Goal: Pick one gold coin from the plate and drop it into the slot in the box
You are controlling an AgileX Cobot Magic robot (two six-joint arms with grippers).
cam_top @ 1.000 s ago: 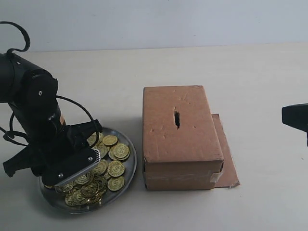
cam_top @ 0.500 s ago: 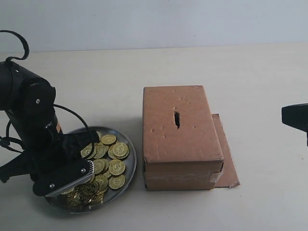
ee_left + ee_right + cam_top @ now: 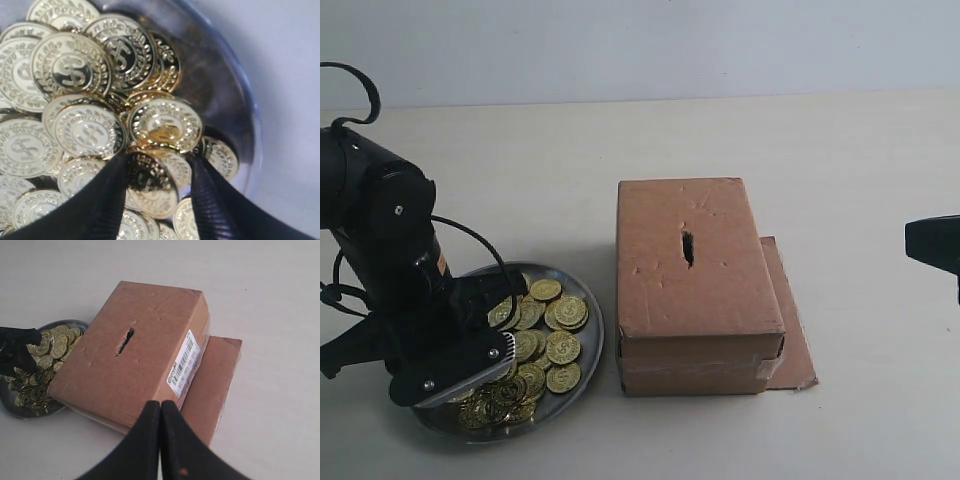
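Note:
The silver plate (image 3: 592,340) holds a heap of gold coins (image 3: 560,348) at the front left. My left gripper (image 3: 505,350) is down in the heap. Close up, its two black fingers (image 3: 107,200) are on either side of one tilted gold coin (image 3: 152,182), and the left gripper (image 3: 159,162) is part open around that coin, which still lies among the others on the plate (image 3: 220,100). The brown box (image 3: 695,290) stands right of the plate, its slot (image 3: 687,247) a dark slit in the top face. My right gripper (image 3: 160,405) is shut and empty, off the box's (image 3: 135,365) label end.
A flat cardboard flap (image 3: 790,320) sticks out from the box's right side. A black part of my right arm (image 3: 932,245) shows at the right edge. The left arm's black body and cable (image 3: 380,230) rise over the plate's left side.
My left gripper dropped lower and leftward into the coins and its jaws narrowed around a coin; over the last half second it barely moved. The right arm stayed still.

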